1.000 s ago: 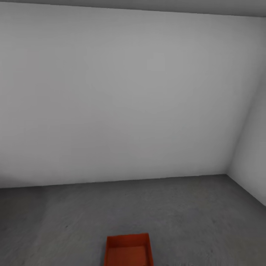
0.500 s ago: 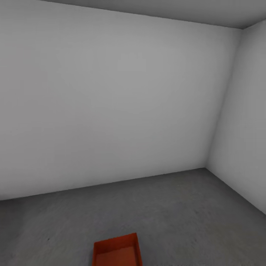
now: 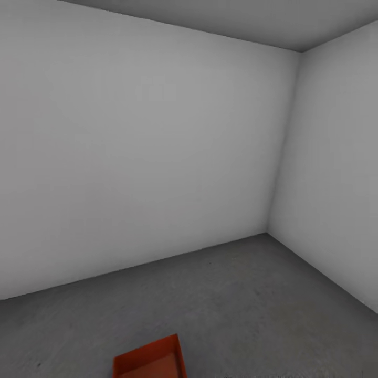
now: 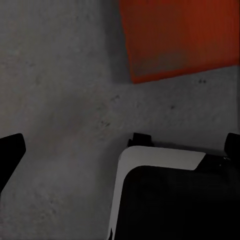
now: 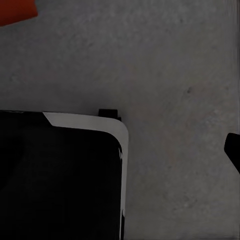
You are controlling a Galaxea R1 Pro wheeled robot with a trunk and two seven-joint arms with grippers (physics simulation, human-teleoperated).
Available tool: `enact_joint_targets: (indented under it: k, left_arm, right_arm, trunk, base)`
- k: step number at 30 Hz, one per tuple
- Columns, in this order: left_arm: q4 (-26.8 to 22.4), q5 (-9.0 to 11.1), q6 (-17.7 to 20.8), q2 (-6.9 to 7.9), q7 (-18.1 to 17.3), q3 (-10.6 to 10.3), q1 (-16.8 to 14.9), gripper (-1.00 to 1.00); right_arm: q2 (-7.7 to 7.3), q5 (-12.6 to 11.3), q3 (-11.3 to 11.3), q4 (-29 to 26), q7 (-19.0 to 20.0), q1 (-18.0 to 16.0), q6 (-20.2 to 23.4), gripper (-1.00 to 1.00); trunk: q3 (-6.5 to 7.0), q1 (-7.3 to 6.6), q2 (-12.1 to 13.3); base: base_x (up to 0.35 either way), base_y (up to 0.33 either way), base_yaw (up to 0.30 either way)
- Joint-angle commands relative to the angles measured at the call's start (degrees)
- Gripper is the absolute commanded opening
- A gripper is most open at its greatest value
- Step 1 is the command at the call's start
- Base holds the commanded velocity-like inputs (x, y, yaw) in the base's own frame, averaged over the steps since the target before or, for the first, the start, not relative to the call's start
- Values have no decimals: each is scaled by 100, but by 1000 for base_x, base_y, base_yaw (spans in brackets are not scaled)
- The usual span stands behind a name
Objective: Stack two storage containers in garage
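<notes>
One orange-red storage container (image 3: 149, 361) sits on the dark grey garage floor (image 3: 236, 299) at the bottom of the head view, cut off by the picture's edge. In the left wrist view its orange wall (image 4: 180, 37) lies on the floor beyond my left gripper (image 4: 121, 148). That gripper's two dark fingertips stand far apart at the picture's sides with nothing between them. The right wrist view catches a corner of the container (image 5: 15, 10) and one dark fingertip (image 5: 233, 150) at the side, away from the middle.
Bare white-grey walls meet in a corner (image 3: 281, 157) at the right, under a grey ceiling (image 3: 252, 21). Rough concrete floor stretches ahead to the walls. My black and white base (image 4: 160, 170) shows in both wrist views (image 5: 85, 122).
The whole head view has swung to the right. The room corner now shows further left, and the container has slid left and lower in the picture. The container itself has not visibly moved.
</notes>
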Motion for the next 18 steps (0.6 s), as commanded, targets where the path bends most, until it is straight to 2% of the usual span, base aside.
enact_joint_targets:
  k: [1,18]
  left_arm:
    - [1,51,-16,0,12,-50,-3,100]
    - [1,51,-16,0,12,-50,-3,100]
  right_arm:
    - [2,-59,48,17,15,-9,-30,100]
    - [2,-58,50,17,15,-9,-30,100]
  trunk:
    - [-5,1,-7]
    - [55,1,-7]
  base:
    - [0,0,-285]
    - [0,0,-285]
